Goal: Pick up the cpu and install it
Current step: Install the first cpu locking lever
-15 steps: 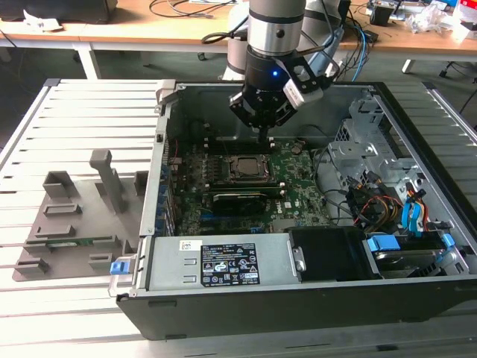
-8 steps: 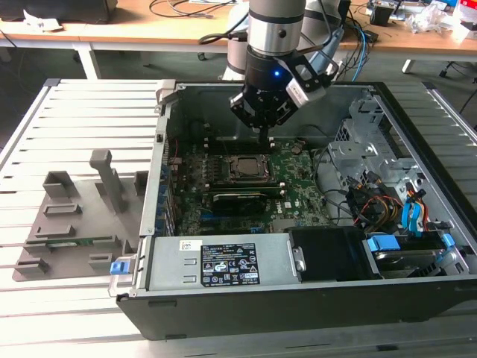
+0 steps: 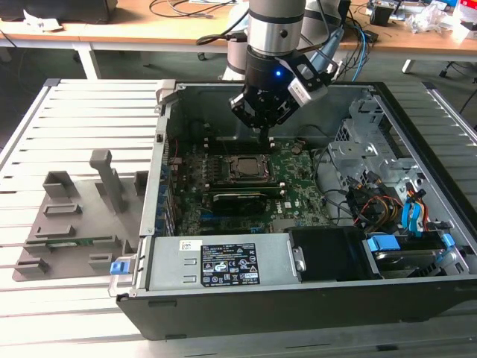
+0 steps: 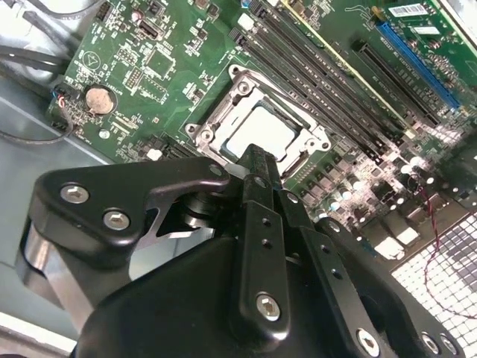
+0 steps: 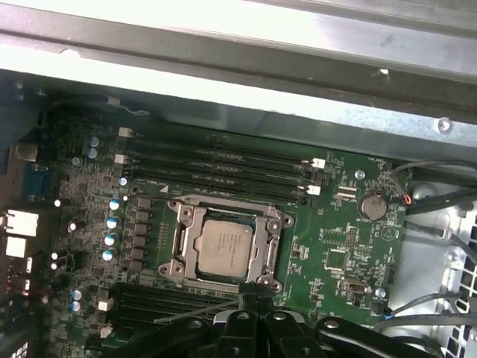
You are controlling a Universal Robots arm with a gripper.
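First wrist view: the cpu (image 5: 226, 248) sits in its socket (image 5: 228, 242) mid-motherboard (image 5: 335, 231). The gripper (image 5: 250, 297) hovers beside it with jaws closed and empty, so placement looks done.

The gripper (image 4: 253, 160) hides one edge of the cpu (image 4: 259, 132) in the second wrist view; its fingertips look pressed together.
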